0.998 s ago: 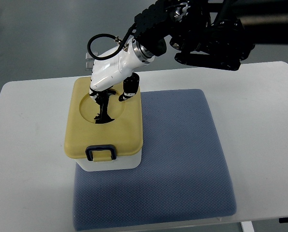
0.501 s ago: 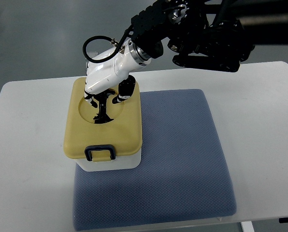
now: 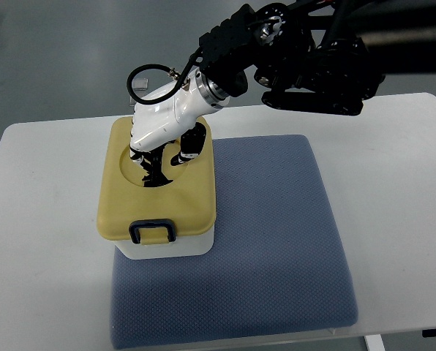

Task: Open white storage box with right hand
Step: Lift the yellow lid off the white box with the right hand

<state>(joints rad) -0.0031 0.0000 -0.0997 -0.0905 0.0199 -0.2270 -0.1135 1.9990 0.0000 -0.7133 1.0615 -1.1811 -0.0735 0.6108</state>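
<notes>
Since a moment ago the right hand has moved slightly toward the near side of the box, its dark fingers pointing down into the round hollow of the yellow lid. Whether those fingers grip anything or only rest there, I cannot tell. Lid closed with its dark latch at the near edge, the box sits on the left part of a blue mat on the white table.
</notes>
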